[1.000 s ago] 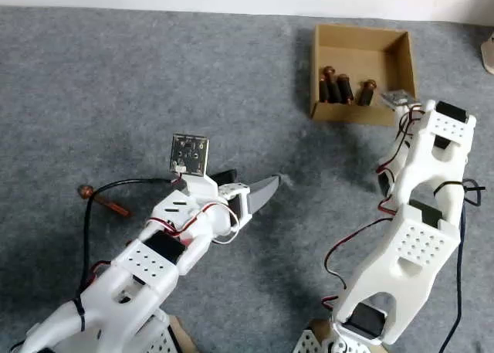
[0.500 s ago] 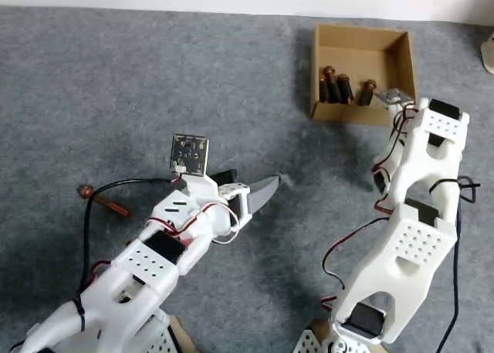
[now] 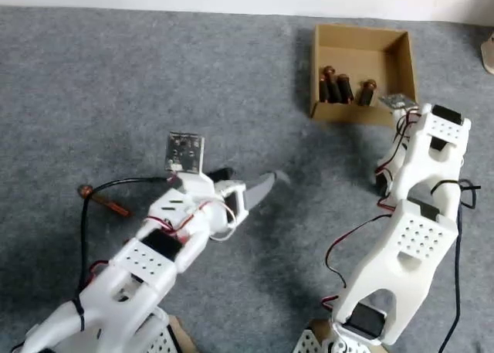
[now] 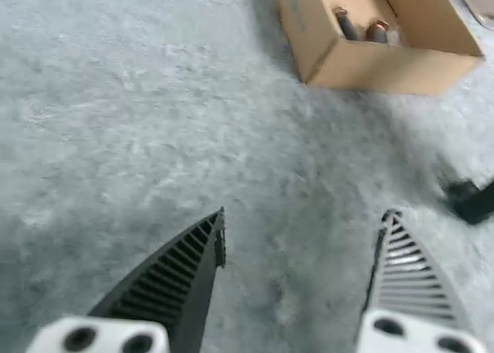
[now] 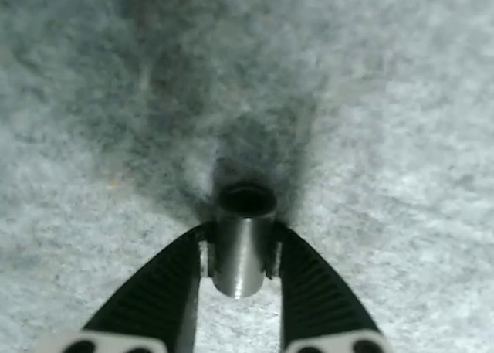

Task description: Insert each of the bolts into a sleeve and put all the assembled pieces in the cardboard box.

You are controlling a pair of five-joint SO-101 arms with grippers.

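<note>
Our right gripper (image 5: 241, 233) clamps a sleeve (image 5: 243, 249); the left gripper (image 4: 305, 215) gapes empty. Next, we judge, it must fetch the bolt (image 3: 114, 207) lying left.

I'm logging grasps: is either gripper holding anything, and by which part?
The right gripper is shut on a grey metal cylindrical sleeve, pinching its side wall about midway along. The left gripper is open and holds nothing.
</note>
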